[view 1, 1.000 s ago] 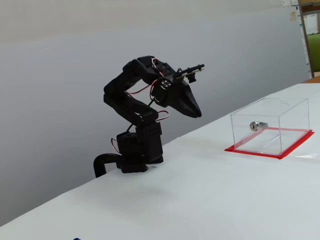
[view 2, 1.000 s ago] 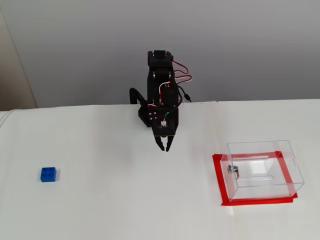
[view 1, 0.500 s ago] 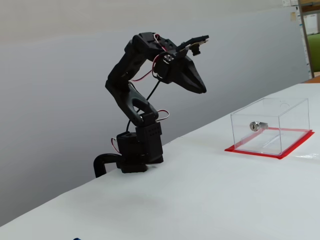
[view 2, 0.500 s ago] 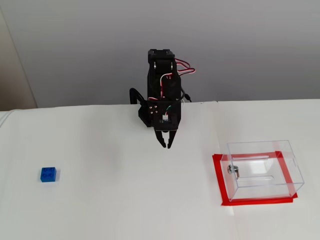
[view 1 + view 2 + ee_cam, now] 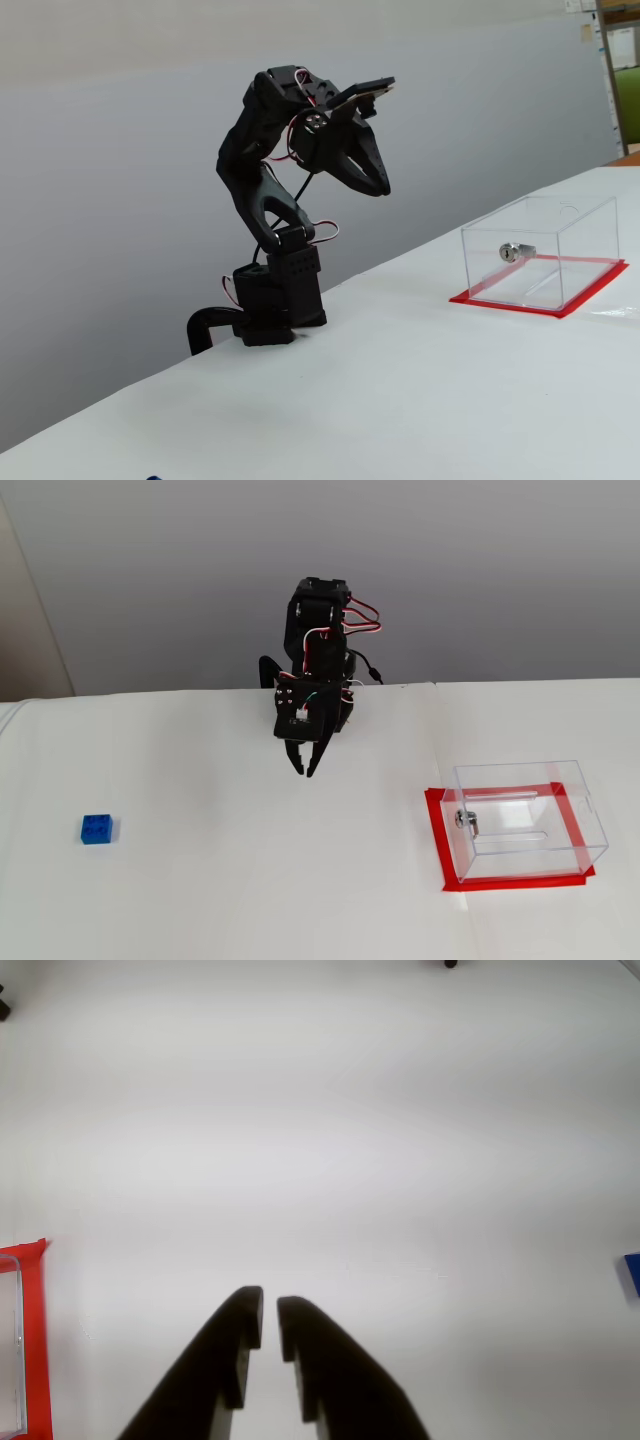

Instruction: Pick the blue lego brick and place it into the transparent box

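Fingers (image 5: 300, 1360) of the gripper (image 5: 269, 1312) sit nearly together w/ only a thin slit between the tips, nothing held; both dark prongs rise from the bottom edge of the wrist view over bare white table (image 5: 330, 1140). Same gripper (image 5: 302, 770) in a fixed view hangs in the air, tips pointing down, well above the tabletop, in front of the arm's base. From the side, in a fixed view, the gripper (image 5: 382, 189) juts fwd and down from the raised, folded black arm (image 5: 262, 170), red and white wires looping around the joints. Blue lego brick (image 5: 97, 829) lies on the table far left in a fixed view, well apart from the gripper, studs up; in the wrist view only a sliver of it (image 5: 633, 1275) shows at the right edge. Transparent box (image 5: 525, 816) stands at the right in a fixed view on its red base, silver lock (image 5: 466, 821) on the wall facing the arm side; nothing blue inside. Side-on, the box (image 5: 540, 250) sits near the table's right end w/ the lock (image 5: 516, 251) on its near wall. Wrist view catches just the box's red corner (image 5: 33, 1340) at the left edge. Grey wall (image 5: 120, 200) behind.
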Motion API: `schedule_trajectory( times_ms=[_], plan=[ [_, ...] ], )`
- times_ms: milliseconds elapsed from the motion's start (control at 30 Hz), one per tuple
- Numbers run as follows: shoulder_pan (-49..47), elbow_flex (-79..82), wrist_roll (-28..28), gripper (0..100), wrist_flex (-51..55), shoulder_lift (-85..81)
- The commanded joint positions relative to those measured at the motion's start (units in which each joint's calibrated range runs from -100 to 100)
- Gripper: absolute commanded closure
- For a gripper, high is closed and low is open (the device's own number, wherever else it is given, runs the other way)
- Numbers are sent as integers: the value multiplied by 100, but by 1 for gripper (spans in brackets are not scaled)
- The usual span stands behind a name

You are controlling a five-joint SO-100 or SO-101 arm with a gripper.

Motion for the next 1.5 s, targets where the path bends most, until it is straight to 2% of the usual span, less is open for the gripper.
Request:
schedule_trajectory(
  times_ms=[0,533,967,1200,1467],
  plan=[
    [450,-302,21,98,12,2],
    [2527,-302,-26,98,-57,95],
    [4598,-600,-31,98,-66,1394],
    [5167,-1740,-15,98,4,2293],
    [5226,-2327,-26,98,4,2794]
  ],
)
